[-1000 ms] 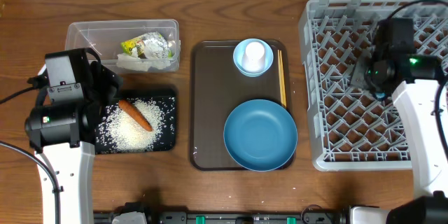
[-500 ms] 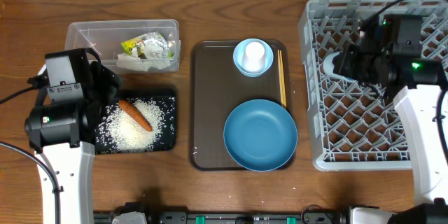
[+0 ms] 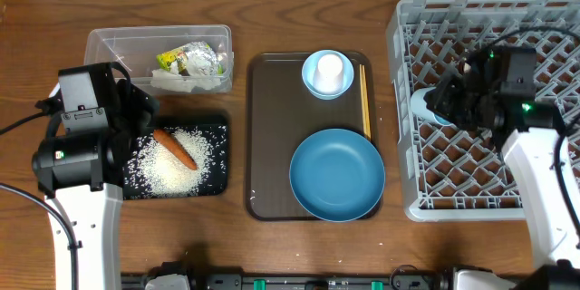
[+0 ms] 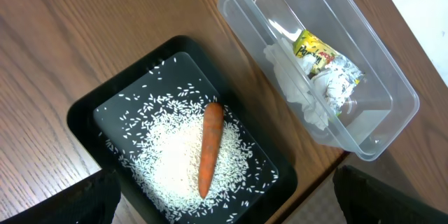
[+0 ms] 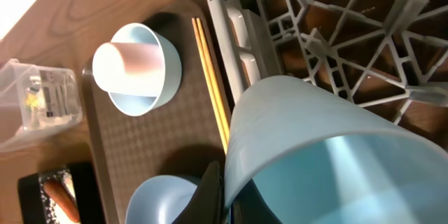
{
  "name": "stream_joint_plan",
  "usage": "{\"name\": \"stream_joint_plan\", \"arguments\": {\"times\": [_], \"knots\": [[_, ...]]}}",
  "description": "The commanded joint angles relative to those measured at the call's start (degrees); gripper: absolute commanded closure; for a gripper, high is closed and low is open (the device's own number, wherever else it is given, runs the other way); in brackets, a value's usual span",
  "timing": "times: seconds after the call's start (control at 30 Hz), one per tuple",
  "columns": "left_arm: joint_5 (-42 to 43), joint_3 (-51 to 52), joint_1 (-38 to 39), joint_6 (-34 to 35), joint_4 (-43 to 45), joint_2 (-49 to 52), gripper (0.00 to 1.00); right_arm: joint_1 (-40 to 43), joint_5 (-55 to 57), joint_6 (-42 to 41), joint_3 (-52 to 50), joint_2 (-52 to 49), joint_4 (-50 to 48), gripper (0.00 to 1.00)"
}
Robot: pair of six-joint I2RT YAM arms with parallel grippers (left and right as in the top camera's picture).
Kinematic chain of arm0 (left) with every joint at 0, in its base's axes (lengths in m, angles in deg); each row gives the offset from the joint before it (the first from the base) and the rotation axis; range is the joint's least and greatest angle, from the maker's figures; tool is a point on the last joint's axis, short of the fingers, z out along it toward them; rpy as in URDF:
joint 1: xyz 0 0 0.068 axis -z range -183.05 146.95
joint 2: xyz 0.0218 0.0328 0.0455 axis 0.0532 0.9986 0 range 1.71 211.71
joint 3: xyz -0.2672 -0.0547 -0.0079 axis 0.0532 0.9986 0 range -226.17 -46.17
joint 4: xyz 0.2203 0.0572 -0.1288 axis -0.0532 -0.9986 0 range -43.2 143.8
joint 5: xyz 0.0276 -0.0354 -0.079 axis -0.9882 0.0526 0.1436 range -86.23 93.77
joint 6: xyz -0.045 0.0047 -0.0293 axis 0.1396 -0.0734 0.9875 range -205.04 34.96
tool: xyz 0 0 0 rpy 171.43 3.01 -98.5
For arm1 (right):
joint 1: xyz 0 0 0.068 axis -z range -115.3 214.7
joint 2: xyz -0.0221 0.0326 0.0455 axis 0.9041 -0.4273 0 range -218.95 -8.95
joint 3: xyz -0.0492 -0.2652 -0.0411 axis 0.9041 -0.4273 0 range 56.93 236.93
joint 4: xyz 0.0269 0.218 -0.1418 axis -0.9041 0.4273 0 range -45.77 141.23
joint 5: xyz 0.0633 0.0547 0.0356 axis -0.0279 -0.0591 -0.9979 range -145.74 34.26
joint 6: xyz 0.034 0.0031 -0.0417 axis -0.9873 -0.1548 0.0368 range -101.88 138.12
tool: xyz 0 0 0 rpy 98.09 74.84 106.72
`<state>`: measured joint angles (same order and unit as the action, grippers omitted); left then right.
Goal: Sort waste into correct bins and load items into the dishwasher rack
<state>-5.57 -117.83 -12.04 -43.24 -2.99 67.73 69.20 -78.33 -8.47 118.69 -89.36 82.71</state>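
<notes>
- Overhead: right gripper sits over the left side of the rack, clamped on the pale-blue cup.
- Cup sticks out from the fingertips toward the rack's left wall, away from the arm. It's above the pegs and I can't tell if it touches them.
- Right wrist view: the fingers pinch the cup's rim, one inside and one outside the wall. The mouth faces back toward the camera, so the base points away. The long axis lies tilted, closer to lying over than upright.
- Key relation: the cup is off-vertical over the peg lattice. My read is the wrist needs to roll the mouth downward before lowering, otherwise the cup lands on its side across the pegs.
- Right arm is the only one near the rack. Left gripper is well apart, jaws wide and empty, hanging over the black tray that holds rice and carrot.
- Left to load, all on the brown tray:
  - white cup, sitting in the small light-blue bowl
  - chopsticks, along the tray's rack-side edge
  - large dark-blue bowl
</notes>
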Motion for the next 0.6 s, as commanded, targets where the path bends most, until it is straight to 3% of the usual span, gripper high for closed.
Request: {"name": "stream_joint_plan", "arguments": {"times": [0.0, 0.33, 0.57], "knots": [[-0.11, -0.13, -0.37, 0.09, -0.17, 0.22, 0.01, 3.5, 0.55, -1.66, -2.54, 1.16, 0.24, 0.99], [-0.11, -0.13, -0.37, 0.09, -0.17, 0.22, 0.01, 11.45, -5.27, 0.98, -5.95, 1.75, 1.9, 0.99], [-0.11, -0.13, -0.37, 0.09, -0.17, 0.22, 0.01, 14.14, -18.16, 2.45, -14.43, 1.75, -9.07, 0.99]]}}
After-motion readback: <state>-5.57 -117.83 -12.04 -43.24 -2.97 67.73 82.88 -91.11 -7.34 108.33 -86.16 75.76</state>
